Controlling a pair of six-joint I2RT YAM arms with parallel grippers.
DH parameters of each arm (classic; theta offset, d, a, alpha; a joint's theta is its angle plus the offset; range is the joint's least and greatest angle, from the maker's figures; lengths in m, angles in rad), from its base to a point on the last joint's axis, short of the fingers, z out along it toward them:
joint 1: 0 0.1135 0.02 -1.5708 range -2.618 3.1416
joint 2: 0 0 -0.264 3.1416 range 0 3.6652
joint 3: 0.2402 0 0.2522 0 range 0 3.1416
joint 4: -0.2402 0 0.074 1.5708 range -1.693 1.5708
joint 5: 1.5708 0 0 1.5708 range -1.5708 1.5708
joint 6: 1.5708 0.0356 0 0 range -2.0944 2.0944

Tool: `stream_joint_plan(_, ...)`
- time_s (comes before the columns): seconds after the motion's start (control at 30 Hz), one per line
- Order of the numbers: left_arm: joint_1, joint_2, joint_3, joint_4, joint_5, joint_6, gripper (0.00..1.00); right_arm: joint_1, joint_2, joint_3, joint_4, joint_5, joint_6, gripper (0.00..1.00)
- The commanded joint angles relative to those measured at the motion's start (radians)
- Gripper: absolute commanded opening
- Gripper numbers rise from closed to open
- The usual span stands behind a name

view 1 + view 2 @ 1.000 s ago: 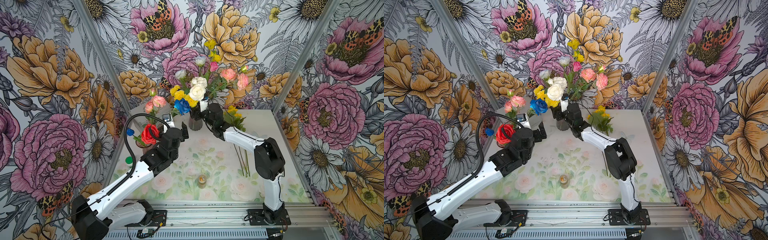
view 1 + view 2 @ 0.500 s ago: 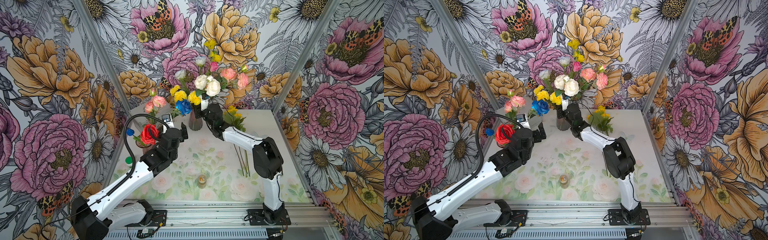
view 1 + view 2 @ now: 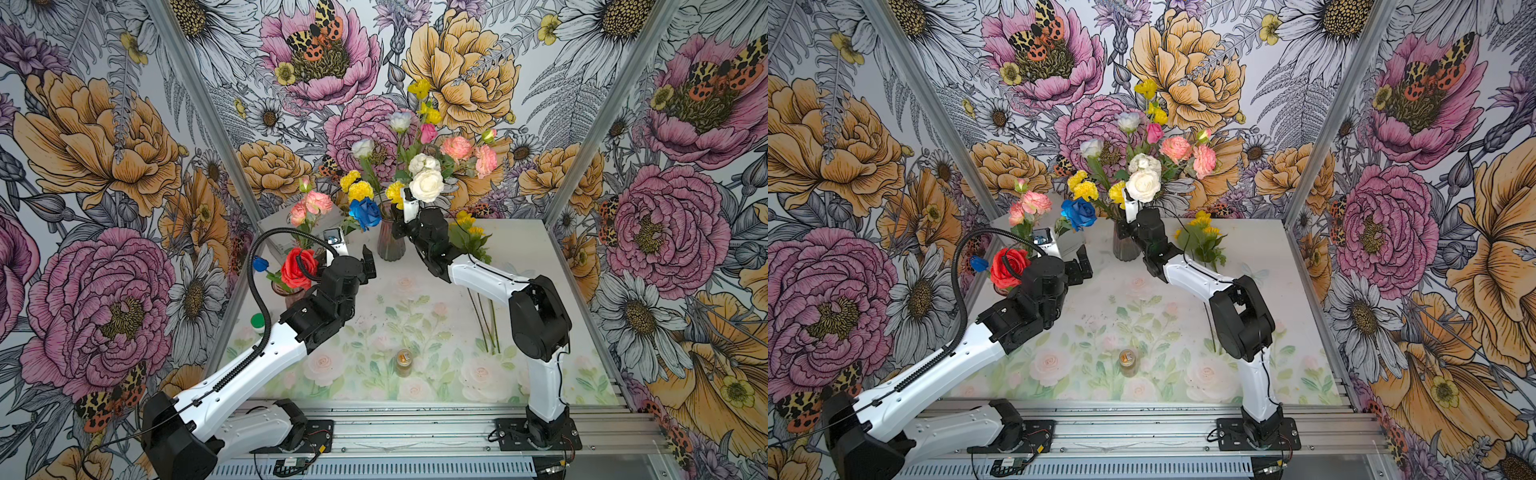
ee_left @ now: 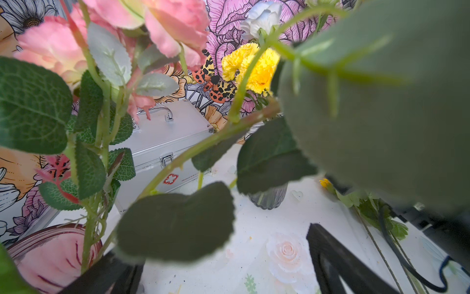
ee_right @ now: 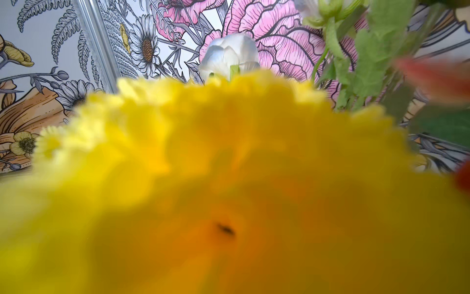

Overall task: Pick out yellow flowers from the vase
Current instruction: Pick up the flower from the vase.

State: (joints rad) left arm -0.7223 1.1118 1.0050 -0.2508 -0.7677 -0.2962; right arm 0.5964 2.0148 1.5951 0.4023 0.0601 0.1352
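**Some yellow out, more to go**

Yellow flowers [image 3: 360, 190] stand in the vase [image 3: 390, 245] at the table's [image 3: 540, 257] twelve o'clock. A picked bunch [image 3: 467, 224] lies at two. The right gripper [image 3: 405, 201] is closed at the vase mouth beside a yellow head; what it pinches I can't see. The left gripper [image 3: 357, 262], gaping and empty, hangs at ten.

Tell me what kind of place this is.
Probably a robot test booth, not a florist's: left arm and right arm bolted to an aluminium rail, flower-print wall panels closing in three sides, a vase of mixed flowers on a printed tabletop.
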Motion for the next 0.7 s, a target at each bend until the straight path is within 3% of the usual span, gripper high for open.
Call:
stream_joint_plan(0.0,0.008,-0.027,-0.009,-0.001,0.025,-0.006,0.99,0.002,-0.099,-0.027,0.023,-0.002,-0.026,0.06)
stream_joint_plan(0.67,0.008,-0.006,-0.005,-0.008,0.044,-0.013,0.99,0.007,-0.279,-0.106,-0.032,-0.122,-0.057,0.05)
